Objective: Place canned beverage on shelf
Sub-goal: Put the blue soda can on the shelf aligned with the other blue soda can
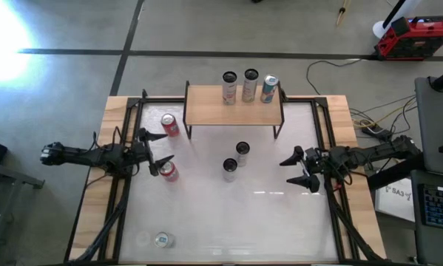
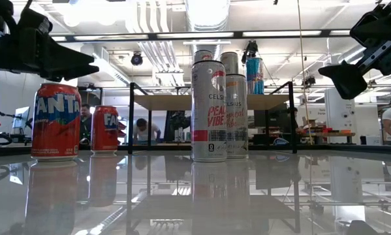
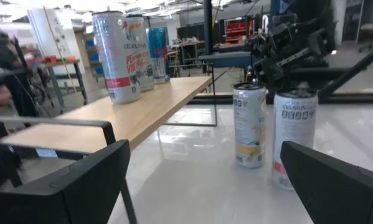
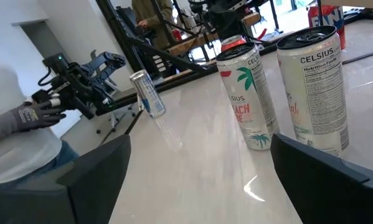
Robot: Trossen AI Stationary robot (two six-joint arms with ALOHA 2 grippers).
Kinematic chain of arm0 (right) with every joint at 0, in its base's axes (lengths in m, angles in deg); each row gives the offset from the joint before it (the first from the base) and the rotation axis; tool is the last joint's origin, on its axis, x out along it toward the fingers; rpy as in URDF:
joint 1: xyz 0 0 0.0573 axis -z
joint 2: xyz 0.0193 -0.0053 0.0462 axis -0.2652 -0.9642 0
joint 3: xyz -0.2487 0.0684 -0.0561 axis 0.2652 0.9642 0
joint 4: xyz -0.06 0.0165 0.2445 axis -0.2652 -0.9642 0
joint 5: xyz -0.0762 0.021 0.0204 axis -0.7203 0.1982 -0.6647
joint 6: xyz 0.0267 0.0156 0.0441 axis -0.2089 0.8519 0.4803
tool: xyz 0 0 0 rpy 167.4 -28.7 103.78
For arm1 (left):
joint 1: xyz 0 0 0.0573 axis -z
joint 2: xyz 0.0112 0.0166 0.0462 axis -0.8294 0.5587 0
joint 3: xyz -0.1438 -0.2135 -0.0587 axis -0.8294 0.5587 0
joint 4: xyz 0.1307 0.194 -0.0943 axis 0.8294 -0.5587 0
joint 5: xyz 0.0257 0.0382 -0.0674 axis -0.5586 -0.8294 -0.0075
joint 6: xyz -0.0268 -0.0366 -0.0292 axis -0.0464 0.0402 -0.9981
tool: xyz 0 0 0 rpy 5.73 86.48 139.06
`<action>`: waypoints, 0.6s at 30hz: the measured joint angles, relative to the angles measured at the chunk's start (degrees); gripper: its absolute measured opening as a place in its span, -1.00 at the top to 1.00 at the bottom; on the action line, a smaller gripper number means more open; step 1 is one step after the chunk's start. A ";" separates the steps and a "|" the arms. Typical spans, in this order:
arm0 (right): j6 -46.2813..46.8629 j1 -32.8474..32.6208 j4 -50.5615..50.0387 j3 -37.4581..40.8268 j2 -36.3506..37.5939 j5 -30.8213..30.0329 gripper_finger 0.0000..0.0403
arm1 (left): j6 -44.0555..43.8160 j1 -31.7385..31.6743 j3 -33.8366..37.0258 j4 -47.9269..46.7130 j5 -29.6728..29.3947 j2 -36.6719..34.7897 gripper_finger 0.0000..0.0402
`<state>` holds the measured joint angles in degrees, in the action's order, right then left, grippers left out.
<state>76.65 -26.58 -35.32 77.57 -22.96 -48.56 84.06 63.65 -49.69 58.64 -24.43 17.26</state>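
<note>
The right gripper is open and holds nothing, near two tall cans standing close together on the table in front of the shelf, so grabbing one could bump the other over.

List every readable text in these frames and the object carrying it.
"FANTA": near red soda can.
"FA": far red soda can, remainder turned away.
"CELSIUS", "PEACH VIBE": front white tall can.
"CELSIUS": white tall can behind it.
Blue can on tan wooden shelf: unreadable.
</note>
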 joint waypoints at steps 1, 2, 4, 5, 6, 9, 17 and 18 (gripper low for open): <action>0.00 0.00 0.00 0.00 0.00 0.02 -0.84 | -1.27 0.00 0.00 -0.02 0.00 0.02 -0.99; 0.00 0.00 0.00 0.00 0.00 0.00 -0.84 | -2.79 0.00 0.00 -0.04 0.00 0.06 -0.99; 0.00 0.00 0.00 0.02 0.00 0.02 -0.84 | -5.26 0.00 0.02 -0.25 0.00 0.14 -0.99; 0.00 0.00 0.00 0.02 0.00 0.02 -0.84 | -5.99 0.00 0.00 -0.26 0.00 0.19 -0.99; 0.00 0.00 0.00 0.02 0.00 0.01 -0.84 | -6.51 0.00 0.00 -0.26 0.00 0.17 -0.99; 0.00 0.00 0.00 0.02 0.00 0.00 -0.84 | -7.57 0.00 0.00 -0.24 0.00 0.15 -0.99; 0.00 0.00 0.00 0.02 0.02 0.00 -0.84 | -9.53 0.00 0.01 -0.13 0.70 0.06 -0.99; 0.00 0.00 0.00 0.02 0.02 0.00 -0.84 | -11.79 0.00 0.00 0.04 1.27 0.01 -0.99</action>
<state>76.65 -26.58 -35.32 77.59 -22.93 -48.56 72.27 63.65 -49.69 58.68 -23.16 17.27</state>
